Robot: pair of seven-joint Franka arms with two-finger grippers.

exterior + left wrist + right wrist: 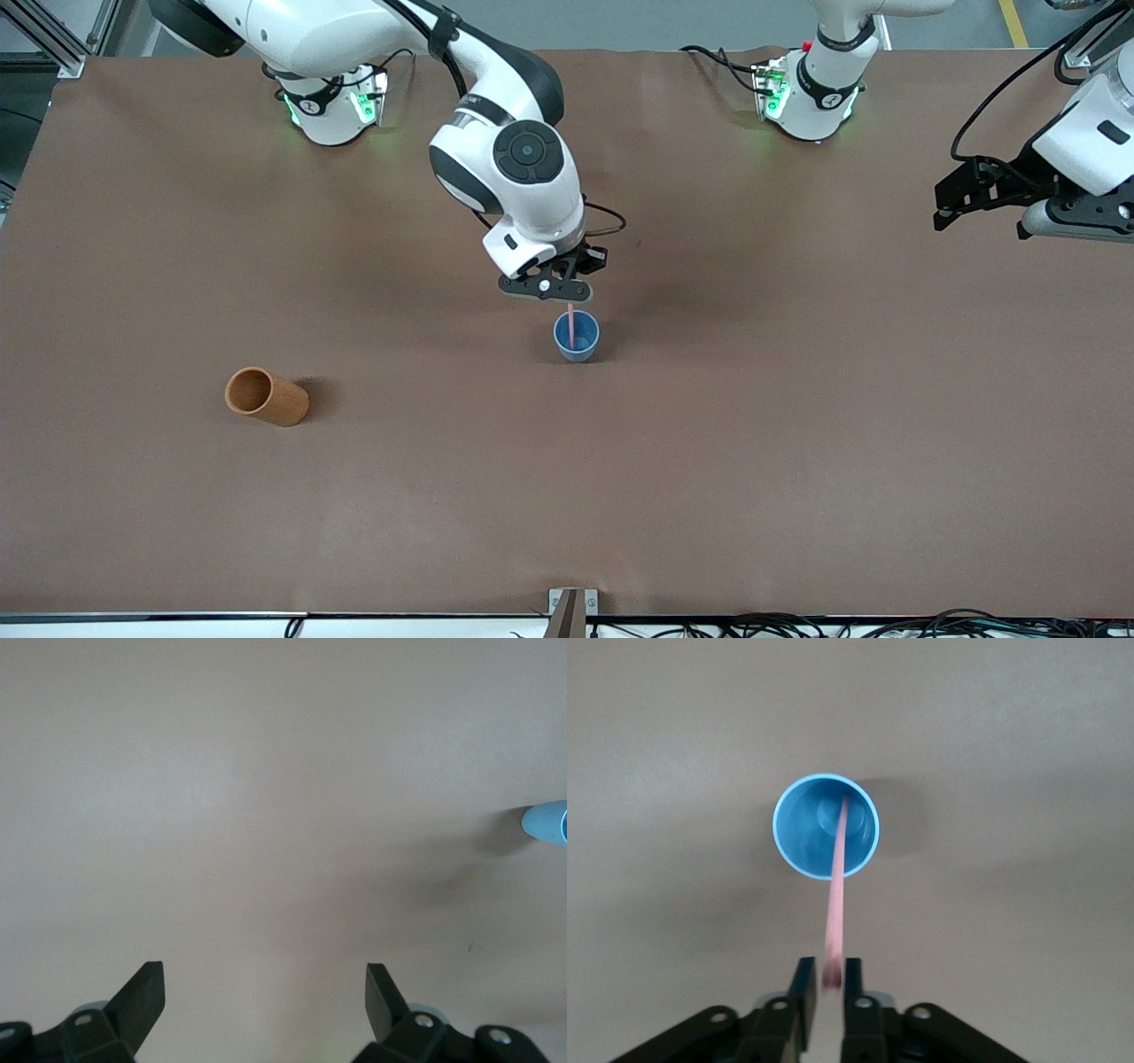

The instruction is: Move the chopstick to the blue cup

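Pink chopstick between right gripper's opening fingers, tip inside blue cup (576,337) mid-bench — left gripper (264,1010) waiting, fingers wide, over left arm's edge.

On the brown tabletop (797,461), a small tapered blue cup (577,338) stands upright near the middle. A thin pale pink chopstick (572,324) rises from inside it, its lower end in the cup. Directly over the cup hangs the right arm's black two-finger tool (567,297), opening around the chopstick's top end. At about eight o'clock from the blue cup, well apart toward the right arm's end, a taller orange-brown cylindrical cup (266,396) stands upright. The left arm waits, its black tool (952,208) raised over the tabletop's edge at two o'clock from the blue cup.
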